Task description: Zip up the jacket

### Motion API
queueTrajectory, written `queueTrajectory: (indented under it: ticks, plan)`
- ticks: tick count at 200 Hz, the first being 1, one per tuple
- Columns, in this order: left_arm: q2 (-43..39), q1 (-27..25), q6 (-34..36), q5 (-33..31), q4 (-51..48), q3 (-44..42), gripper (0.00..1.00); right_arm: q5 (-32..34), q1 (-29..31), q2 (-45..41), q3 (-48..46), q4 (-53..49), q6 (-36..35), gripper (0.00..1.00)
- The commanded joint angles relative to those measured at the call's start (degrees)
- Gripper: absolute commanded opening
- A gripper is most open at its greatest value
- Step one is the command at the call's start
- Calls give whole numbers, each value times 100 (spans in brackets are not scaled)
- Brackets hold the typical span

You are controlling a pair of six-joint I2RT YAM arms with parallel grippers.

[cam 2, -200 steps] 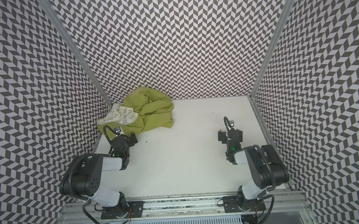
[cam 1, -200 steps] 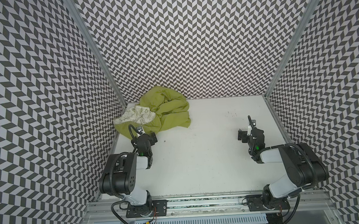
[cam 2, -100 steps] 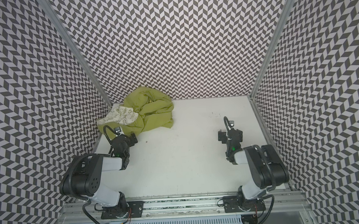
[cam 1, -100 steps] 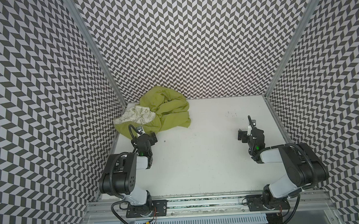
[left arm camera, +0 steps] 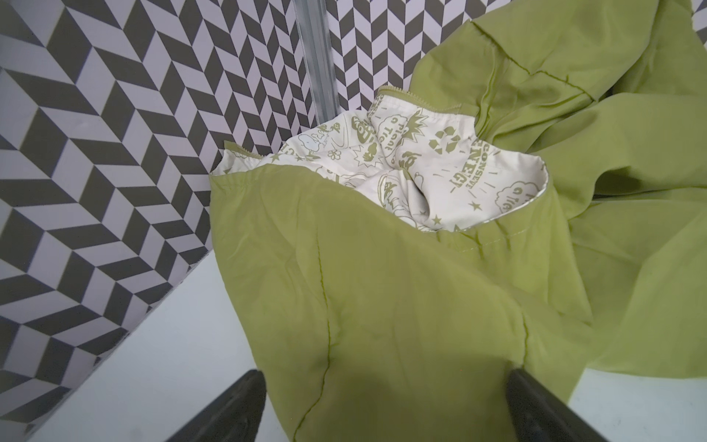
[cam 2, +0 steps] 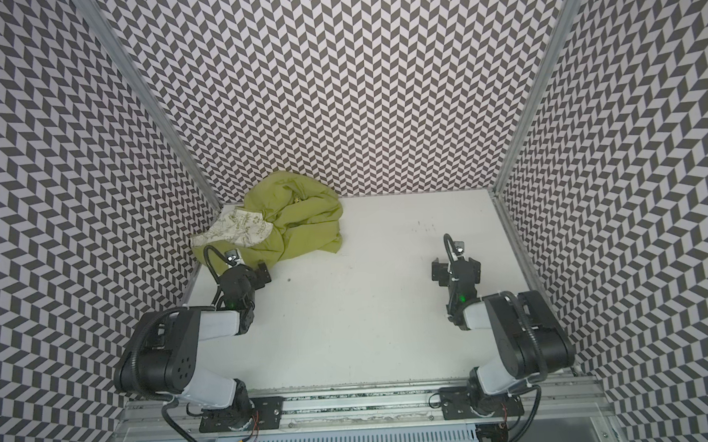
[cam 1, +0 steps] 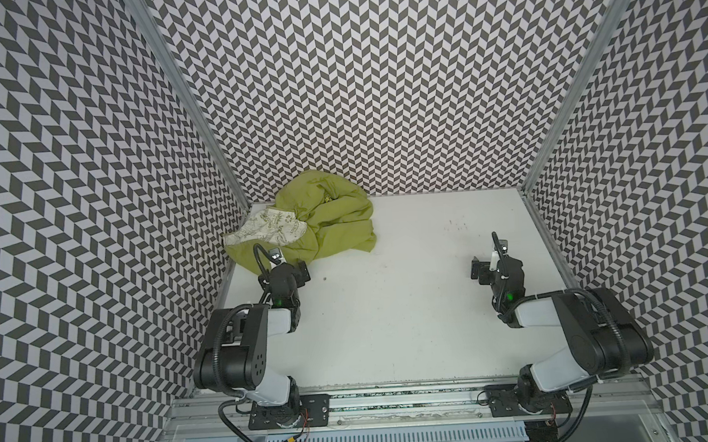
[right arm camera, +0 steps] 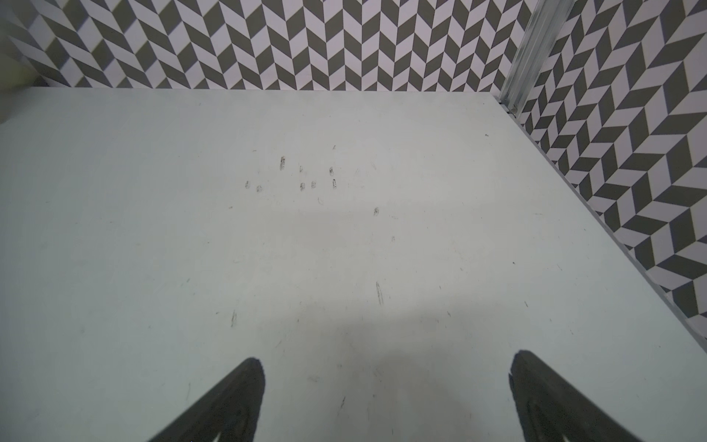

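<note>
Robot lab test cell.
I see grey-and-white chevron-patterned walls (cam 1: 378,83), a scuffed white tabletop (cam 1: 411,310) and a silver aluminium mounting rail (cam 1: 403,400).

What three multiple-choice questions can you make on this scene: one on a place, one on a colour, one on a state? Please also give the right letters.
1. Where on the table does the jacket lie?
A. In the far left corner
B. In the far right corner
C. At the near edge, between the arm bases

2. What colour is the lining of the jacket?
A. Plain black
B. Cream with green prints
C. Red with white stripes

3. In what state are the left gripper and the right gripper?
A. Both shut on the jacket
B. Left shut, right open
C. Both open

Answers:
1 A: both top views show it crumpled in that corner.
2 B: the left wrist view shows the printed cream cloth.
3 C: each wrist view shows the fingers standing wide apart.
</note>
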Motion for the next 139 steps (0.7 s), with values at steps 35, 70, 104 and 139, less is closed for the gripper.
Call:
queueTrajectory:
  ticks: [35,70,104,139]
  plan:
    - [-1720,-113,-1062,-315,-3010,1151,100,283,23,-2093,1508,-4479,1011,100]
    - [-1846,-99,-2417,-113,-5615,2469,100,-570,-37,-2292,2442,-7090,2452,100]
    - [-1556,435,-3216,1563,-6537,3096,100,-2581,-150,-2579,2242,-7613,3446,93]
    - [-460,716,-2884,2336,-7632,4333,91,-4548,-64,-2068,2604,-8154,3370,53]
